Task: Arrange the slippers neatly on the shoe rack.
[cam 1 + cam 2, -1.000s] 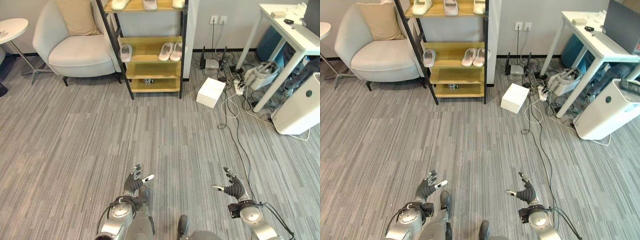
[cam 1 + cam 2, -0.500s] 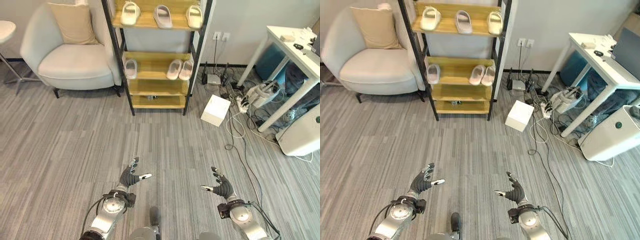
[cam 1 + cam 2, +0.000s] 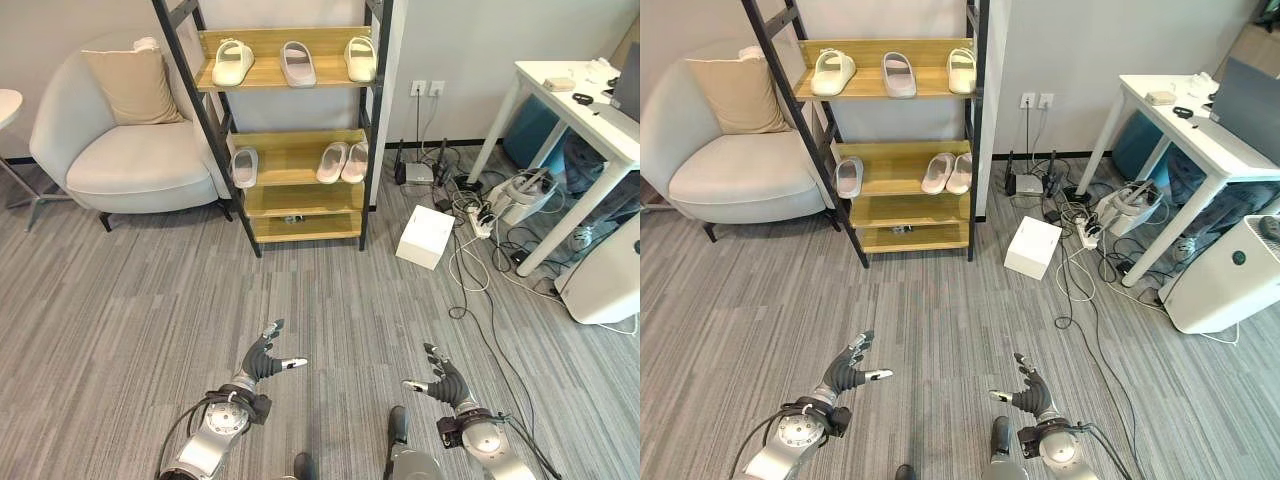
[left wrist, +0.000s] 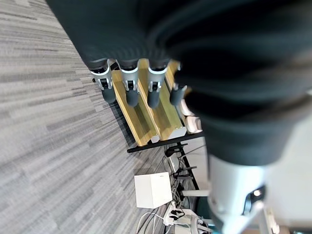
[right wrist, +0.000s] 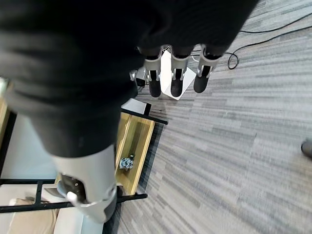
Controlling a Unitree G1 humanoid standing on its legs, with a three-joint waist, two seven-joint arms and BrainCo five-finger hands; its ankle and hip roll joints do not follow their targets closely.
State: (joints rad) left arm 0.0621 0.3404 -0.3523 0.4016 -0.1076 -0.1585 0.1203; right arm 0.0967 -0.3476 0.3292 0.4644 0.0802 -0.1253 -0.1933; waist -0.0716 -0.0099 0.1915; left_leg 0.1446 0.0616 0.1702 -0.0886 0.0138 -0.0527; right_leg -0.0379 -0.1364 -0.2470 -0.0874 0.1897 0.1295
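A black-framed shoe rack [image 3: 292,150] with wooden shelves stands against the far wall. Three pale slippers lie on its top shelf: one at the left [image 3: 232,62], one in the middle [image 3: 298,62] and one at the right [image 3: 360,58]. On the middle shelf a single slipper [image 3: 244,166] lies at the left and a pair [image 3: 342,161] at the right. My left hand [image 3: 262,358] and right hand [image 3: 445,380] hover well above the carpet, well short of the rack. Both are open and hold nothing. The left wrist view shows its straight fingers [image 4: 126,92], the right wrist view its own [image 5: 175,83].
A light armchair [image 3: 130,170] with a beige cushion [image 3: 118,85] stands left of the rack. Right of it lie a white box [image 3: 425,237] and a tangle of cables [image 3: 480,215]. A white table [image 3: 585,100] and a white appliance [image 3: 605,280] stand at the far right.
The whole picture has shifted, so the rack's top shelf with its three slippers now shows in full. Both hands stay open and well above the floor.
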